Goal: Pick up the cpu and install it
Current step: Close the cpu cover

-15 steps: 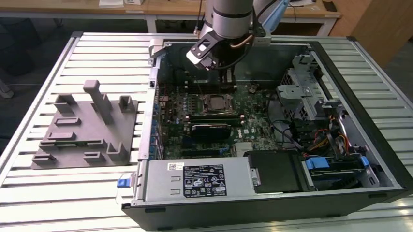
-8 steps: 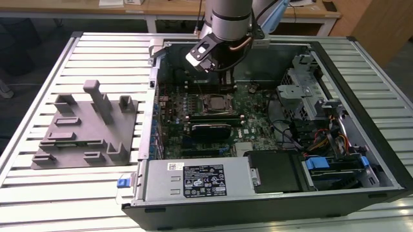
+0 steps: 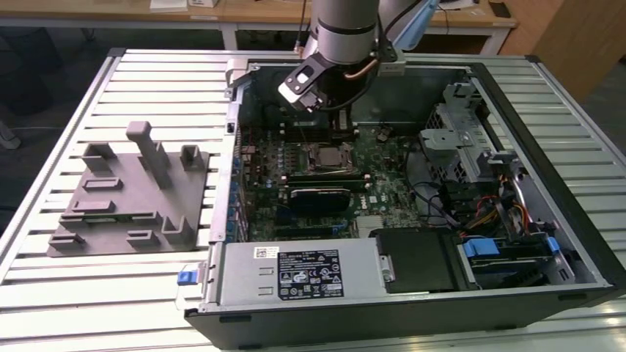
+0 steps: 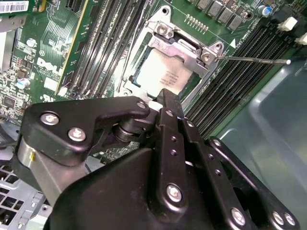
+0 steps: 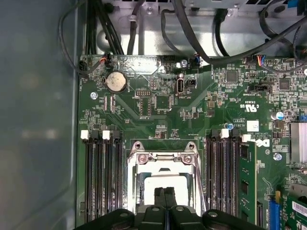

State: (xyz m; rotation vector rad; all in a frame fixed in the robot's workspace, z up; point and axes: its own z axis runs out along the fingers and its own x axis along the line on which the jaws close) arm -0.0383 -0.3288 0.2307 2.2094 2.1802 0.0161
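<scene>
- Claw [image 5: 165, 191] clenched, fingertips pressed together, nothing gripped between them.
- Cpu [image 5: 181, 189] flat in the socket frame [image 5: 165, 157], pale top up, directly beneath the claw tip.
- Square chip, no long axis to speak of; edges parallel with the frame.
- Touching the chip or just above it: impossible to tell.
- Thin lever [image 4: 254, 60] off to one side, apart from the claw.

Silver-grey tubular arm [image 3: 342, 29], black ring at joint; copper-coloured cable [image 3: 368, 68] looped close beside hand [image 5: 165, 191]. Hand matte black, angular link plates studded with silver screws [image 4: 173, 192]; slim paired fingers [image 5: 160, 197], square-tipped.
</scene>
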